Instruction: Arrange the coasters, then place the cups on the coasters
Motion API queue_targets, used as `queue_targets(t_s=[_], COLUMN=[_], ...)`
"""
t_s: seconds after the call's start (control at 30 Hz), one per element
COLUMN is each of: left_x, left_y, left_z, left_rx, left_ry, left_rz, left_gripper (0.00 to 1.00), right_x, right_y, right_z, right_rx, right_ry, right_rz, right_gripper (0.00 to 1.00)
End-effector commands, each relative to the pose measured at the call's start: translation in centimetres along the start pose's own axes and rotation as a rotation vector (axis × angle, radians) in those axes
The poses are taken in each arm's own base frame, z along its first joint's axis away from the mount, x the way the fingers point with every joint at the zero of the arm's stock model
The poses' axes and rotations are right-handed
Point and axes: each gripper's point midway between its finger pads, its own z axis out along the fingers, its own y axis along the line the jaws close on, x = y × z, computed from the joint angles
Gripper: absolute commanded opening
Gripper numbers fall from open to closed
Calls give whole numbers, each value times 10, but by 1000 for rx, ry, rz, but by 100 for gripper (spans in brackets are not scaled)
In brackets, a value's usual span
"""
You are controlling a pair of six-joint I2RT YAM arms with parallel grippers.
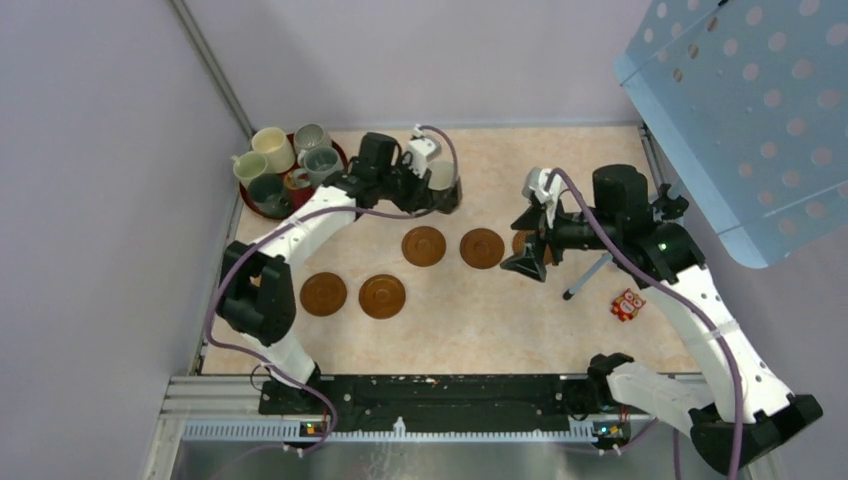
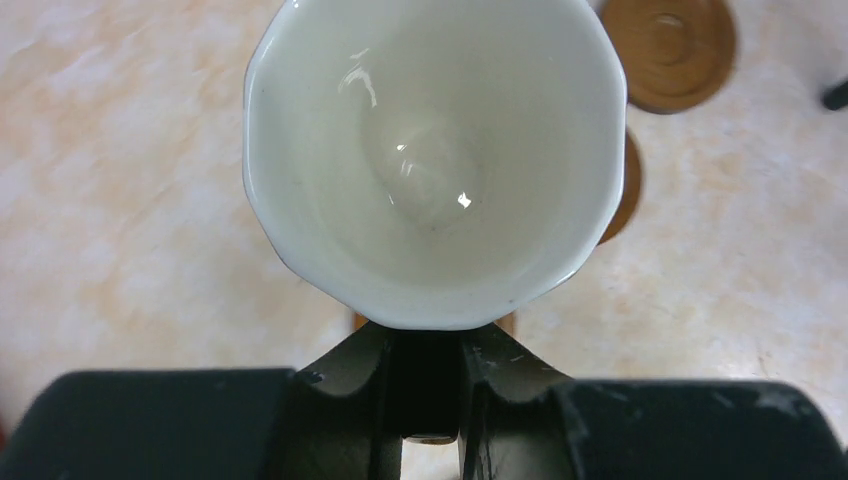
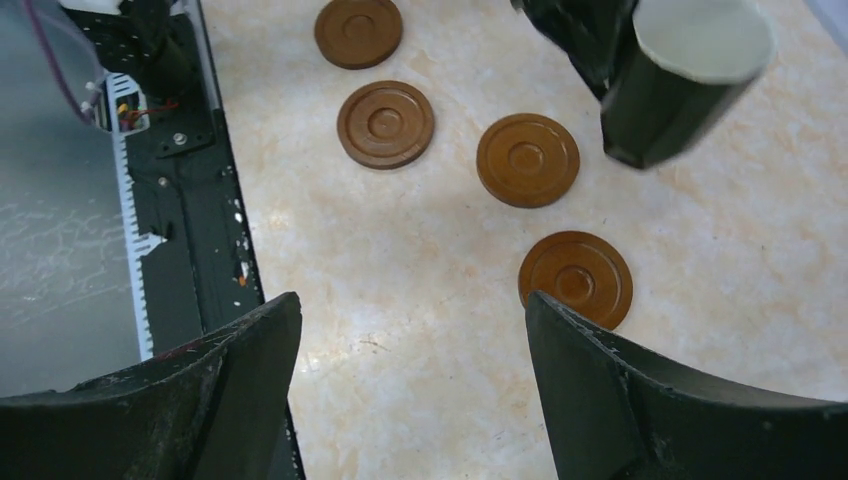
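Cup (image 2: pixel 435 160) clamped in the left end effector (image 2: pixel 430 350); right end effector (image 3: pixel 410 385) spread wide, nothing held.
The cup, dark outside and cream inside, is held upright above the worktop, just beyond the coasters (image 3: pixel 527 160). The other cups (image 1: pixel 290 160) are gathered at the far left corner.

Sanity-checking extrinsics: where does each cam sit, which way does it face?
Top external: above, behind the bases, looking down at the table; both arms show.
Left wrist: looks down into the cup in the shut left end effector.
Right wrist: looks down past the open right end effector at coasters.
Shared: that cup shows in all three.
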Motion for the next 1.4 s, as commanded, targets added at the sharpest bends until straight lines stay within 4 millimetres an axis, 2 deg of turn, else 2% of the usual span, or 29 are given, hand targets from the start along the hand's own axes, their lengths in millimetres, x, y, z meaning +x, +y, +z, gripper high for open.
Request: queue_targets(t_s=[0.0,0.27,0.33,0.57,0.8,0.87,1.03,1.37], left_x=[-58,-71,-73,-73,-67,-68,-72,-67], left_y=[-54,-136,-148,-167,-198,-194,-192,-205], left_z=[16,58,67,95,107,112,122,136], left_rx=[199,296,290,139,96,13,-28,-63], left_ry=[-147,-105,-98,-101,-49,-52,-83,-86], left_rz=[165,307,326,250,166,117,34,3], left_gripper=[0,0,0,0,0,0,0,0], right_x=[-23,-34,-37,-44,-53,-57,-61,-61], right_y=[31,83,90,98,103,104,97,92], right_z=[-22,-49,-53,-59,-60,-61,-57,-51], right_rx=[-99,-287,-306,-337,-382,-389,-364,-368], right_ry=[-78,-151,-161,-192,-219,-229,-227,-227], right_rz=[-95,-184,-190,-198,-175,-171,-144,-113], right_gripper=[81,82,82,83,83,83,83,83])
